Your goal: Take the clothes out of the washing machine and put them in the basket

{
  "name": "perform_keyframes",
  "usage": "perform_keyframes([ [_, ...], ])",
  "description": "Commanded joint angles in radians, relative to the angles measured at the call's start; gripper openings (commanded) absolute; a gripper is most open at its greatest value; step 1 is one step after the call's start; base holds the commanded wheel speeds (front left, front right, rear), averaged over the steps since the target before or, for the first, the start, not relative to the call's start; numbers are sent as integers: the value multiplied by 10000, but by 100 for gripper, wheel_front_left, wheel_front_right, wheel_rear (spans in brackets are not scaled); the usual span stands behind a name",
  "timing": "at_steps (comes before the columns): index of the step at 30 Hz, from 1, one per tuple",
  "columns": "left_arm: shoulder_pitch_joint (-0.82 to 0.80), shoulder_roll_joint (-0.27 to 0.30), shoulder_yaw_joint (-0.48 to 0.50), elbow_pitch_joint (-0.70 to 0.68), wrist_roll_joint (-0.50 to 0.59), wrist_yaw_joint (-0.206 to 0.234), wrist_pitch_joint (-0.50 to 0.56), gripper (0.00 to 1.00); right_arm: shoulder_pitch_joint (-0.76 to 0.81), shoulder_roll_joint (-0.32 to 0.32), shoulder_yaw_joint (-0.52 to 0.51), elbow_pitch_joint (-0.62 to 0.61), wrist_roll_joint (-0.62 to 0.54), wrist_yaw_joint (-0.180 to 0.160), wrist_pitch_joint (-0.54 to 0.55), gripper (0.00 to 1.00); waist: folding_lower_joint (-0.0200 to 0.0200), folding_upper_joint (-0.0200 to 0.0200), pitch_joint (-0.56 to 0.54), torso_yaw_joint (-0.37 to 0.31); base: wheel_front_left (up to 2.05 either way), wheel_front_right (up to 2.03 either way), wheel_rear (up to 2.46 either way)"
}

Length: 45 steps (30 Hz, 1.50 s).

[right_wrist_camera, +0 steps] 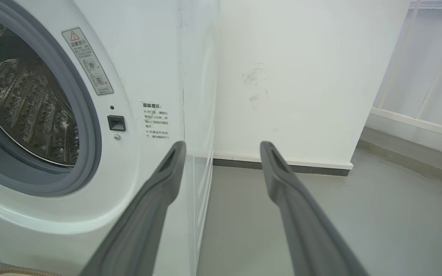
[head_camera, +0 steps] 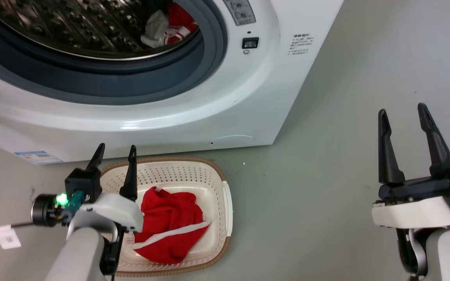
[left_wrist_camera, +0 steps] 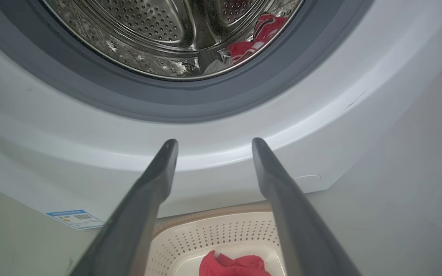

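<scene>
Washing machine (head_camera: pixel 193 113) top cut off by frame. Left forearm (head_camera: pixel 84 249) hides basket's (head_camera: pixel 219 173) near-left corner. Left gripper (head_camera: pixel 116 146) hovers over basket's far rim, right gripper (head_camera: pixel 402 109) over bare grey floor (head_camera: pixel 326 175); both jaws spread, empty. Red garment (head_camera: pixel 170 226), white stripe, lies crumpled in basket. More clothes (head_camera: pixel 170 25), red and white, possibly two pieces, deep in drum (head_camera: pixel 72 31).

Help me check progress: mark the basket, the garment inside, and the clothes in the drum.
basket (head_camera: pixel 178 175), head view, perforated far wall
garment in basket (head_camera: pixel 168 222), head view, red middle
clothes in drum (head_camera: pixel 180 17), head view, red fold
</scene>
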<state>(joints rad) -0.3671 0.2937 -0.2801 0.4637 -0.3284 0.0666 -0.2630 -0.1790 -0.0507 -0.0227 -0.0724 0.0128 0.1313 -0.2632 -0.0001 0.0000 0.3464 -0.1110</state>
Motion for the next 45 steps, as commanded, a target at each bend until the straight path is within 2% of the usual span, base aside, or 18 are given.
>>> perform_keyframes([
  [1, 432, -143, 235, -458, 151, 40, -25, 100, 181, 11, -4, 37, 40, -10, -22, 100, 1, 0, -244, 67, 0, 0, 0],
  [6, 1069, -326, 786, -1734, 730, -36, -27, 100, 389, 10, 89, 68, 120, -10, -24, 100, 1, 0, -482, 81, 0, 0, 0],
  [9, 970, -248, 945, -2241, 1009, -205, -26, 100, 333, 11, 193, 9, 152, -10, -24, 100, 1, 0, -414, 2, 0, 0, 0],
  [16, -676, 549, 1120, -2335, 1124, -939, 300, 100, 104, 11, 395, -117, 373, -10, -24, 100, 1, 0, 329, -484, 0, 0, 0],
  [21, -2581, 1084, 1183, -2093, 542, -1544, 1974, 100, -80, 11, 500, -171, 553, -10, -24, 100, 1, 0, 1154, -946, 0, 0, 0],
  [26, -4703, 1721, 1290, -1215, -490, -1862, 3974, 100, -400, 11, 717, -257, 876, -10, -22, 100, 1, 0, 2110, -1563, 0, 0, 0],
  [30, -6382, 2320, 1032, -535, -1105, -1941, 5280, 100, -664, 16, 939, -330, 1161, -10, -22, 100, 1, 0, 2826, -2030, 0, 0, 0],
  [35, -8238, 2712, 888, 485, -1950, -1958, 6704, 100, -945, 19, 1393, -422, 1547, -10, -22, 100, 1, 0, 3536, -2568, 0, 0, 0],
  [39, -9469, 3087, 593, 1247, -1960, -1963, 7586, 100, -1103, 18, 1799, -547, 1758, -10, -24, 100, 1, 0, 3966, -2976, 0, 0, 0],
  [40, -10350, 3197, 447, 1841, -1924, -1957, 8281, 100, -1150, 18, 2044, -644, 1937, -10, -24, 100, 1, 0, 4254, -3289, 0, 0, 0],
  [45, -11405, 3284, 78, 2631, -1605, -1930, 9094, 100, -1113, 18, 2276, -700, 2201, -10, -24, 100, 1, 0, 4614, -3671, 0, 0, 0],
])
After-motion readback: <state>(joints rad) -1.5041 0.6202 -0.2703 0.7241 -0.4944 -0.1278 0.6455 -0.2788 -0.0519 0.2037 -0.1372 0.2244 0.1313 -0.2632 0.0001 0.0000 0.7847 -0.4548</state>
